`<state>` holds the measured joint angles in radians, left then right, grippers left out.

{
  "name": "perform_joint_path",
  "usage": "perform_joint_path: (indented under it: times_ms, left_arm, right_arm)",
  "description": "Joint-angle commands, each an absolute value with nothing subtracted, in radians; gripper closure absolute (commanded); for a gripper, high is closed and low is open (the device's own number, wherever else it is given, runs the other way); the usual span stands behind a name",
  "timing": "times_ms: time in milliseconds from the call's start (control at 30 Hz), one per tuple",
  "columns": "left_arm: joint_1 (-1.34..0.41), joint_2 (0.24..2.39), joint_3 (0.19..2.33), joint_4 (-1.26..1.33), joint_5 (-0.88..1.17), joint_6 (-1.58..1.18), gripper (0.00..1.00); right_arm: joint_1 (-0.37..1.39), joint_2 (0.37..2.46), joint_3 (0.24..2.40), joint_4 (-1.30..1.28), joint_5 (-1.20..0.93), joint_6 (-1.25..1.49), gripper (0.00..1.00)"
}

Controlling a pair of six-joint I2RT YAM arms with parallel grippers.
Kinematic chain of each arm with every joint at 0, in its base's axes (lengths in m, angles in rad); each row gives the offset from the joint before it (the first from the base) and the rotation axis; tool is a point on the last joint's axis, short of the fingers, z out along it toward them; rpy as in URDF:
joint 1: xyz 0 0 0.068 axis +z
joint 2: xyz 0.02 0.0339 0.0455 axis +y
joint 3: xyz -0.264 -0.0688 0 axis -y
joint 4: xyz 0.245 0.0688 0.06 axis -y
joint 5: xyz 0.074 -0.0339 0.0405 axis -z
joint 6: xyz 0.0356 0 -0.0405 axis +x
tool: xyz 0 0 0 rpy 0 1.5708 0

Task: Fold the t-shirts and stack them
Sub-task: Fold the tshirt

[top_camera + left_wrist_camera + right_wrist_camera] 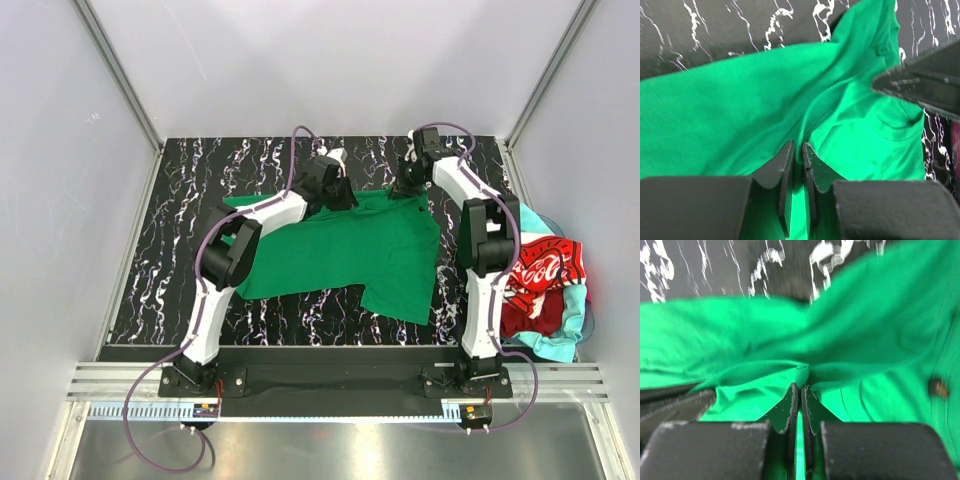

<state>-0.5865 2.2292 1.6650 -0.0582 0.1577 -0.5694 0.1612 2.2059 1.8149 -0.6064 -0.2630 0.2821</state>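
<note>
The plain bright green cloth t-shirt (350, 250) lies spread mid-frame on the black white-veined table (190, 180). The left gripper (797, 146) and the right gripper (800, 386) each pinch a ridge of its upper edge between nearly closed jaws, likely to draw it taut for folding.

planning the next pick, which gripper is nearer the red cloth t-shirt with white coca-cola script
Right. The right gripper pinches the far edge of the bright green cloth t-shirt, left of the red t-shirt; the left gripper pinches further left.
</note>
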Motion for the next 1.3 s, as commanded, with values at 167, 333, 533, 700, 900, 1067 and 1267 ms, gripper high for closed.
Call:
perform_joint_path:
  times_ms: [167,333,533,700,900,1067,1267]
  left_arm:
    - [-0.609,2.163,1.638,-0.066,0.215,-0.566,0.82]
    - [-0.615,2.152,1.595,-0.074,0.259,-0.591,0.79]
    - [-0.627,2.114,1.536,-0.075,0.336,-0.578,0.70]
    - [-0.634,2.014,1.459,-0.072,0.387,-0.551,0.49]
    - [-0.571,1.865,1.402,-0.173,0.333,-0.463,0.47]
    - [-0.419,1.857,1.405,-0.288,0.246,-0.436,0.55]
    - [-0.229,1.971,1.500,-0.400,0.189,-0.431,0.60]
  right_arm:
    - [0.160,2.054,1.660,-0.638,-0.264,0.307,1.00]
    - [0.160,2.010,1.592,-0.656,-0.261,0.305,0.98]
    - [0.158,1.964,1.525,-0.744,-0.256,0.296,0.95]
    - [0.157,1.847,1.464,-0.808,-0.137,0.235,0.65]
    - [0.132,1.870,1.554,-0.790,-0.071,0.282,0.50]
    - [0.130,2.013,1.681,-0.692,-0.089,0.328,0.46]
    - [0.130,2.248,1.930,-0.697,-0.031,0.416,0.46]
